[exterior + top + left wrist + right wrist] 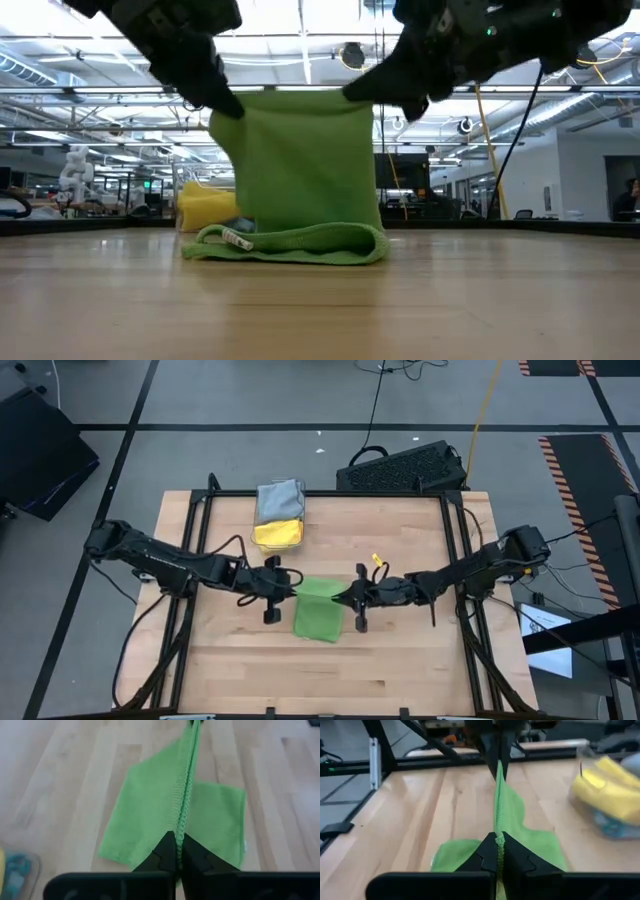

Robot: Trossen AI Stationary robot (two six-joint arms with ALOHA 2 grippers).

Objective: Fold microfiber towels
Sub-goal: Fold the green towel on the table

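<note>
**Bright green towel held up by two corners**

The left gripper point(290, 582) and the right gripper point(345, 596) each pinch one end of the top edge of the bright green towel point(305, 165), jaws clenched tight on the cloth. In the left wrist view the dark wedge-shaped fingertips point(172, 851) meet in a point with the knitted hem caught between them, and the right wrist view shows the same grip on the opposite end, where the fingertips point(495, 851) close on a thin ridge of fabric.

Between the two sets of jaws the edge runs taut and nearly level. Below them the cloth hangs as a flat, soft sheet with a fine looped, fuzzy nap. Its lower part lies on the pale wooden table point(400, 660), bunched into a rounded roll with a small white tag point(237, 240) at one end.

Beyond the left gripper's side of the hanging sheet, farther back on the table, a folded yellow towel point(277, 534) and a grey towel point(279, 499) sit in a clear plastic bin point(625, 827), well apart from both jaws.
</note>
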